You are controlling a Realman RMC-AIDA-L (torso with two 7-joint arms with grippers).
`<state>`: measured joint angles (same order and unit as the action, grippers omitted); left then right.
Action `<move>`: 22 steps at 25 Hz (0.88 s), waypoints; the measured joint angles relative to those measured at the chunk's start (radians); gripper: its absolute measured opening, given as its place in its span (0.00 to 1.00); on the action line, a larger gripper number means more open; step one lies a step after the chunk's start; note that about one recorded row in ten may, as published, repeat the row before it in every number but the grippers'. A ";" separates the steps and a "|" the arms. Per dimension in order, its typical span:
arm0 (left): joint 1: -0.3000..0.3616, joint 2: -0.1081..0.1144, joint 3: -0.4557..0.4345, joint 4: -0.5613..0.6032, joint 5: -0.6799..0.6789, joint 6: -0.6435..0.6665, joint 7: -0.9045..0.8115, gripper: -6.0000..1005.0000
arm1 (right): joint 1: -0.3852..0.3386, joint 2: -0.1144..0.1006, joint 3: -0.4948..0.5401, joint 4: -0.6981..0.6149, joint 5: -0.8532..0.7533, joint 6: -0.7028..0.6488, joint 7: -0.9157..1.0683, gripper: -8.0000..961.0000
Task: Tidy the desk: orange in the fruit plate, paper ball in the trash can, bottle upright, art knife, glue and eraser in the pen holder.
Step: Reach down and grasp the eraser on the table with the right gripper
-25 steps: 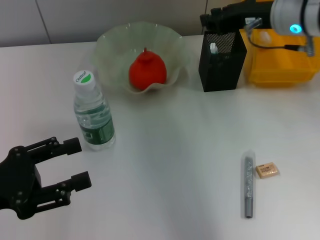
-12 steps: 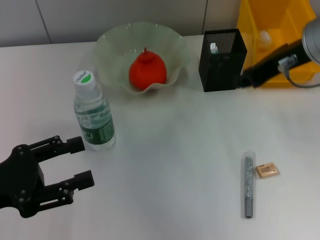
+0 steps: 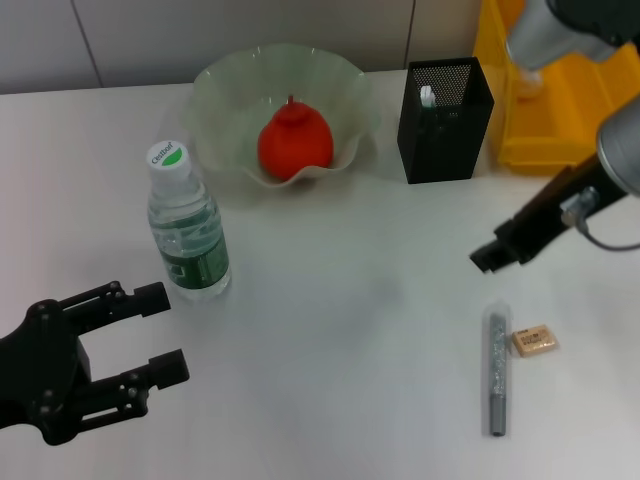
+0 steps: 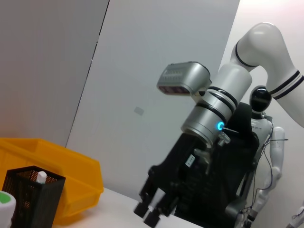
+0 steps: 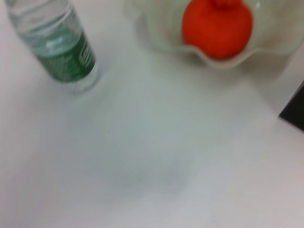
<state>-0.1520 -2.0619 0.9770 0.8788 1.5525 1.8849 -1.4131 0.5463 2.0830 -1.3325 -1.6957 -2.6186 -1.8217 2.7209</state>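
The orange (image 3: 295, 143) lies in the fruit plate (image 3: 215, 90). The bottle (image 3: 187, 225) stands upright to the plate's front left. The pen holder (image 3: 445, 120) holds a white-tipped stick (image 3: 428, 96). The trash can (image 3: 565, 110) stands beside it, with a pale lump (image 3: 527, 80) inside that looks like the paper ball. The grey art knife (image 3: 496, 372) and the eraser (image 3: 532, 341) lie side by side on the table. My right gripper (image 3: 492, 254) hangs just behind the knife. My left gripper (image 3: 155, 332) is open and empty, in front of the bottle.
The right wrist view shows the bottle (image 5: 61, 47), the orange (image 5: 217, 21) and a corner of the pen holder (image 5: 294, 109). The left wrist view shows my right gripper (image 4: 149, 213), the pen holder (image 4: 31, 197) and the trash can (image 4: 61, 175).
My right gripper has swung from above the pen holder, forward and down to hang above the table just behind the art knife. The left gripper has barely moved.
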 joint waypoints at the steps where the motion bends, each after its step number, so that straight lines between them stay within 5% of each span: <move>1: -0.001 0.000 0.000 -0.002 0.000 0.000 0.000 0.74 | -0.006 0.000 0.000 -0.002 0.003 -0.009 -0.014 0.43; 14: -0.015 -0.004 -0.001 -0.034 -0.007 0.000 0.000 0.74 | -0.084 0.002 0.019 -0.062 -0.052 -0.119 -0.095 0.44; 22: -0.039 -0.003 -0.011 -0.075 -0.008 0.000 0.017 0.74 | -0.094 0.000 0.099 -0.071 -0.063 -0.148 -0.348 0.47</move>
<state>-0.1908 -2.0650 0.9661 0.8040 1.5449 1.8852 -1.3961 0.4519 2.0828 -1.2336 -1.7663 -2.6815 -1.9701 2.3732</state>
